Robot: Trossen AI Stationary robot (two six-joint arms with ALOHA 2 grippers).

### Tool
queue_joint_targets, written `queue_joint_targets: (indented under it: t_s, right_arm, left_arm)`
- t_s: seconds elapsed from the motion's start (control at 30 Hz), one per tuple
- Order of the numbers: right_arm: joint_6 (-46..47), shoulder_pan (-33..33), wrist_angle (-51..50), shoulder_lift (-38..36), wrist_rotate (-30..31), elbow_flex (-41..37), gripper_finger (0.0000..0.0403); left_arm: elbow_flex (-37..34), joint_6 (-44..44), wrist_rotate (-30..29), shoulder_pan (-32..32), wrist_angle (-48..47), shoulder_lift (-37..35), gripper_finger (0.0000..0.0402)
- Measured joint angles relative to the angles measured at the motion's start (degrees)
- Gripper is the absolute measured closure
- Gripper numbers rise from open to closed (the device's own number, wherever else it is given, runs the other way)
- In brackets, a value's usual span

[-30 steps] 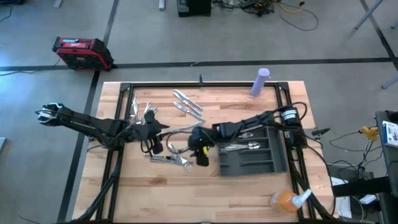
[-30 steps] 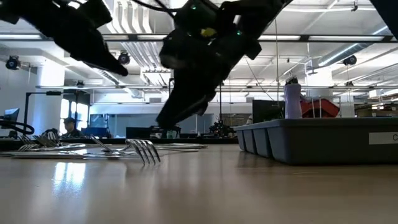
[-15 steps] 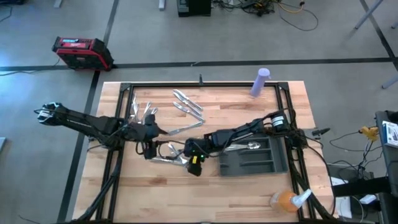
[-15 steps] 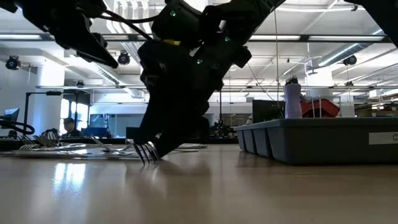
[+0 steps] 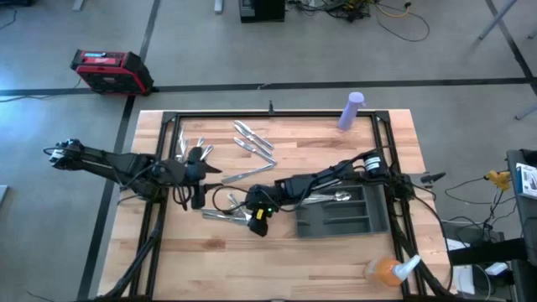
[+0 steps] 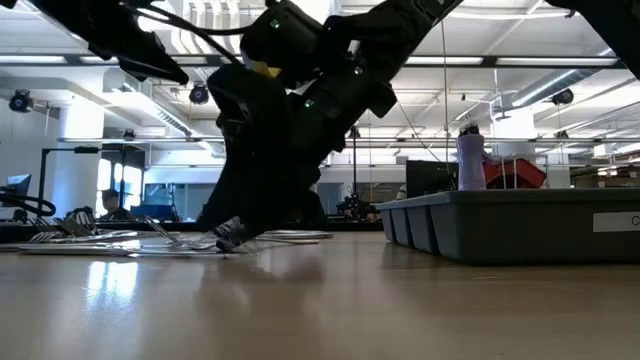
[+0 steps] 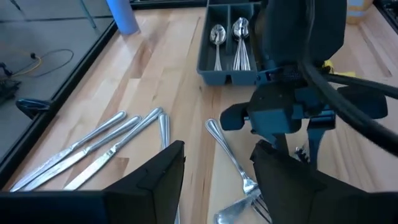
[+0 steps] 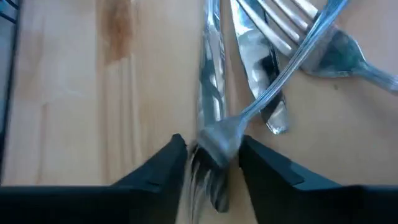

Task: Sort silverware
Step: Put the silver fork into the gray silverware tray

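On the pale wooden slatted desk (image 5: 336,252), seen from above, the dark grey compartmented plastic tray (image 5: 344,211) sits at about 4 o'clock from the centre, with shiny metal spoons (image 5: 336,197) in its compartments on the 12 o'clock side. Three slim silver metal knives (image 5: 252,138) lie at 11 o'clock. A heap of silver metal forks (image 5: 228,214) lies at 8 o'clock, just beside the tray's 9 o'clock end. The right gripper (image 8: 211,163) is down on this heap, its fingers either side of one fork's tines. The left gripper (image 7: 214,180) hangs at 9 o'clock, over more cutlery (image 5: 191,149). A lilac plastic cylinder bottle (image 5: 351,111) stands at 1 o'clock on the desk's edge.
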Motion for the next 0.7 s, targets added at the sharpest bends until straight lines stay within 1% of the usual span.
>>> queue_joint_targets:
  t_s: [0.17,0.2,0.3,0.37,0.4,0.5,0.6,0.7]
  right_arm:
    - [-0.2,-0.6,0.6,1.5,-1.8,0.2,0.0383]
    - [-0.7,-0.6,0.4,1.5,-1.8,0.2,0.0392]
    - [-2.2,-0.9,-1.3,0.7,-1.5,0.2,0.0395]
    - [-3.9,-1.1,-5.0,-0.8,-0.8,0.1,0.0400]
    - [-5.1,-1.1,-7.5,-1.7,0.5,0.0,0.0401]
    - [-9.6,-0.9,-15.2,-5.6,7.5,-0.1,0.0401]
    - [-14.4,0.1,-22.4,-10.6,17.3,-0.1,0.0402]
    - [-19.3,2.4,-28.9,-15.1,28.0,-0.1,0.0402]
  left_arm:
    - [0.0,0.7,0.1,0.0,0.2,-0.2,0.0235]
    - [-0.1,1.0,0.1,0.0,0.3,-0.2,0.0237]
    - [-0.3,1.2,0.1,0.0,0.1,-0.2,0.0240]
    - [-0.3,1.8,0.1,0.0,0.1,-0.2,0.0243]
    - [-0.3,1.9,0.1,0.0,0.1,-0.2,0.0243]
    - [-0.4,2.3,0.1,0.0,0.1,-0.2,0.0244]
    - [-0.5,2.6,0.1,0.0,0.6,-0.2,0.0241]
    - [-1.4,2.7,0.0,0.0,1.8,-0.2,0.0237]
